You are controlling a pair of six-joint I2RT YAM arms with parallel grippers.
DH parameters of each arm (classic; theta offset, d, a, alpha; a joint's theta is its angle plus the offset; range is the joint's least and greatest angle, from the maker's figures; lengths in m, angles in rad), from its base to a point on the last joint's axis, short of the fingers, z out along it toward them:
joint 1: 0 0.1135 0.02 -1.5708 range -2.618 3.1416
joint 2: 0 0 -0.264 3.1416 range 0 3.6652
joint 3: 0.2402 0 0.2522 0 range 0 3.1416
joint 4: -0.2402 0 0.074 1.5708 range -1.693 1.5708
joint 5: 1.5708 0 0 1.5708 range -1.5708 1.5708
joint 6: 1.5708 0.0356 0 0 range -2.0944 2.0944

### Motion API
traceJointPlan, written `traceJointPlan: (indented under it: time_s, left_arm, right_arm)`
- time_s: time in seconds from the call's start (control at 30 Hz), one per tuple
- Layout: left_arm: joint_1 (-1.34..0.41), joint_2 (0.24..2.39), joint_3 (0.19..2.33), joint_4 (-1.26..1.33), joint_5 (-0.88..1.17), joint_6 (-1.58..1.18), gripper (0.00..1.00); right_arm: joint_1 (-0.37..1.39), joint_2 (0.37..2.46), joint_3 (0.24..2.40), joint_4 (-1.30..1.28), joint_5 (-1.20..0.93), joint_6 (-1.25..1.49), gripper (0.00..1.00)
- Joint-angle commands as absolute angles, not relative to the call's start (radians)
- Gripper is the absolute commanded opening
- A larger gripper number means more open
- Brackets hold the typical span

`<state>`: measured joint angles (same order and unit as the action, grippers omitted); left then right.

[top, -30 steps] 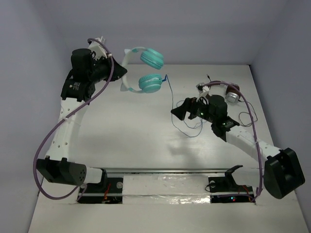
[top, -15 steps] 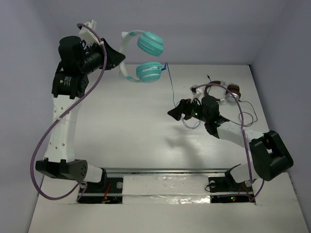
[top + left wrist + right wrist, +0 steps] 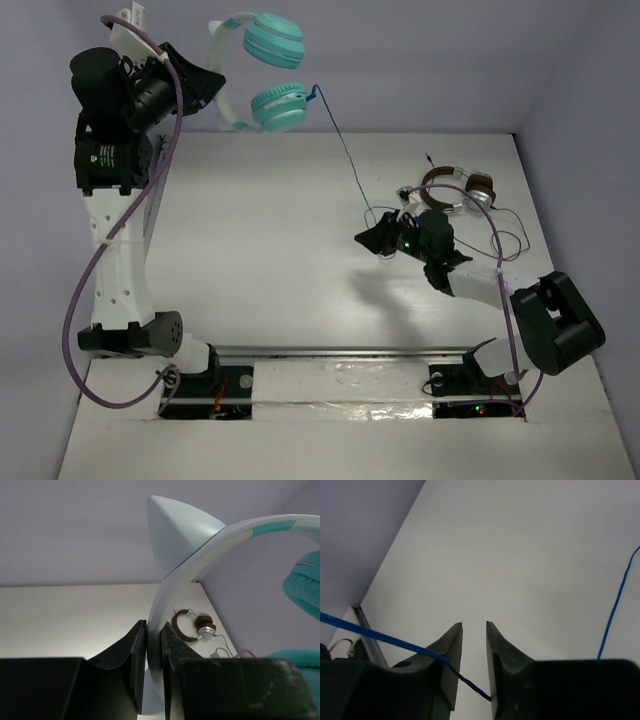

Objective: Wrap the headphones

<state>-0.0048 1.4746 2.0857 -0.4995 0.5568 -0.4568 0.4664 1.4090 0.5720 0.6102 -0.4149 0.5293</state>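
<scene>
White worktop [image 3: 250,260], boxed in by pale lilac walls.

- headphones [image 3: 278,104]: teal cups, whitish headband [image 3: 225,536]. They hang high beyond the far-left corner, clear of the surface.
- left end effector [image 3: 205,82]: closed tight on the headband.
- cable [image 3: 338,150]: thin, dark blue. It slopes from the lower cup down to the right end effector [image 3: 372,238].
- right end effector: fingers narrowly parted. The cable crosses one finger and passes between them near their root, and a gap shows at the tips.
- brown-banded headphones [image 3: 450,190]: silver cups, lying far right, near the right end effector.
</scene>
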Motion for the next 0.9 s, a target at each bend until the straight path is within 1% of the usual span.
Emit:
traceJointPlan:
  time_s: [0.0,0.03,0.07,0.1,0.2,0.23,0.27,0.3,0.4,0.43,0.47,0.57,0.63,0.67,0.73,0.87]
  left_arm:
    - [0.012,1.477,2.143,-0.44,0.571,-0.518,0.0]
    - [0.012,1.476,2.12,-0.425,0.565,-0.522,0.0]
    - [0.012,1.473,2.102,-0.413,0.56,-0.531,0.0]
    - [0.012,1.473,2.083,-0.402,0.552,-0.534,0.0]
    - [0.012,1.462,1.988,-0.371,0.49,-0.532,0.0]
    - [0.012,1.456,1.9,-0.329,0.48,-0.537,0.0]
    - [0.012,1.445,1.854,-0.304,0.456,-0.544,0.0]
    - [0.012,1.44,1.756,-0.261,0.436,-0.555,0.0]
    - [0.012,1.439,1.622,-0.207,0.384,-0.571,0.0]
    - [0.012,1.44,1.55,-0.178,0.377,-0.581,0.0]
    - [0.012,1.442,1.517,-0.163,0.367,-0.581,0.0]
    - [0.012,1.434,1.399,-0.089,0.351,-0.627,0.0]
    - [0.012,1.422,1.347,-0.039,0.324,-0.647,0.0]
    - [0.012,1.414,1.3,-0.026,0.301,-0.669,0.0]
    - [-0.026,1.387,1.229,0.029,0.267,-0.684,0.0]
    - [-0.119,1.373,1.198,0.008,0.082,-0.634,0.0]
  right_arm:
    - [0.471,1.388,0.566,0.684,-0.4,0.558,0.29]
    - [0.471,1.394,0.568,0.686,-0.408,0.564,0.09]
    - [0.471,1.402,0.566,0.687,-0.417,0.578,0.03]
    - [0.482,1.402,0.56,0.686,-0.411,0.586,0.0]
    - [0.514,1.37,0.572,0.582,-0.348,0.6,0.0]
    - [0.529,1.356,0.604,0.466,-0.319,0.595,0.0]
    - [0.546,1.342,0.626,0.404,-0.251,0.583,0.0]
    - [0.581,1.321,0.681,0.268,-0.208,0.571,0.0]
    - [0.601,1.325,0.785,0.057,-0.051,0.532,0.0]
    - [0.633,1.345,0.817,-0.059,-0.014,0.522,0.0]
    - [0.649,1.357,0.868,-0.099,0.059,0.502,0.0]
    - [0.724,1.411,0.925,-0.204,0.142,0.485,0.0]
    - [0.771,1.436,0.978,-0.25,0.161,0.476,0.0]
    - [0.823,1.46,0.998,-0.264,0.173,0.468,0.0]
    - [0.879,1.486,1.07,-0.328,0.189,0.453,0.0]
    - [1.02,1.523,1.208,-0.446,0.227,0.379,0.0]
